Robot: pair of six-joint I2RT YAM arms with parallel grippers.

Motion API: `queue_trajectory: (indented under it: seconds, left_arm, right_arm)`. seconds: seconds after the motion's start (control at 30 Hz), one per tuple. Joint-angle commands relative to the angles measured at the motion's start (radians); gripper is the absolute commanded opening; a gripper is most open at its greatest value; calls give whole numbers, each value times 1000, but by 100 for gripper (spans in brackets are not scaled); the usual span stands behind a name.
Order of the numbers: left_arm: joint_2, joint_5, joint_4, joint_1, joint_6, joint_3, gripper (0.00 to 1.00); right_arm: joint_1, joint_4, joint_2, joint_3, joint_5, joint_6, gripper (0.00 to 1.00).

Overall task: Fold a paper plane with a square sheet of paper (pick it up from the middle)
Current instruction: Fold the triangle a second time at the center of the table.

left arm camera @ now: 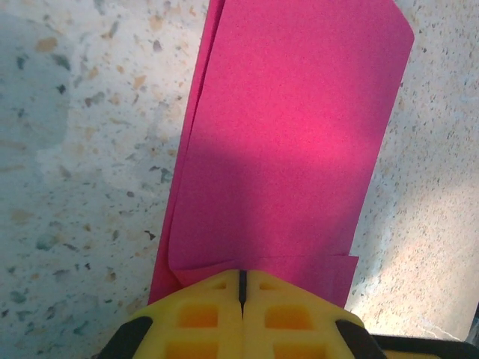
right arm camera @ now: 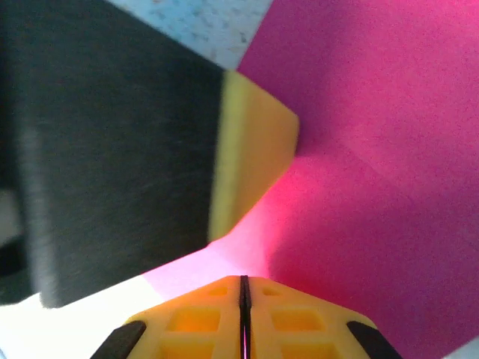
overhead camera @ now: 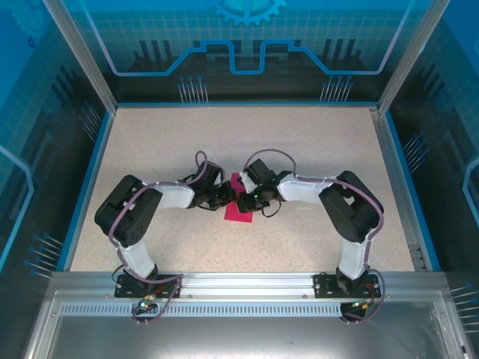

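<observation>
Speckled table [overhead camera: 314, 149], folded pink paper [overhead camera: 241, 209] atop

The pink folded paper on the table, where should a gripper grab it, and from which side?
On the magenta-pink folded paper sheet, probably grip mid-length along the long edge at right in the left wrist view, coming in low from that side. Most of it lies flat on the speckled table, and the other long edge shows offset layers that could separate.

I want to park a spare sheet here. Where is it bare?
Bare: the far strip of table between the arms and the back wall, and the near patch between the arm bases. Crowded: the middle, where left gripper and right gripper meet on the pink paper.
</observation>
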Motion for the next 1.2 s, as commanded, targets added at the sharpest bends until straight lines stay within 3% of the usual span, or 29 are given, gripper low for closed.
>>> queue_trajectory:
  seconds: [0.0, 0.63, 0.9, 1.17]
  left_arm:
    - [46, -19, -77, 7, -49, -8, 0]
    - [52, -6, -93, 15, -68, -10, 0]
    - [56, -7, -88, 16, -69, -13, 0]
    - [69, -13, -100, 26, -56, -15, 0]
  right_arm:
    - [18, 34, 29, 13, 26, 33, 9]
    - [12, 199, -11, -58, 38, 75, 9]
    - [6, 151, 45, -35, 32, 58, 9]
    - [5, 109, -36, -190, -1, 18, 8]
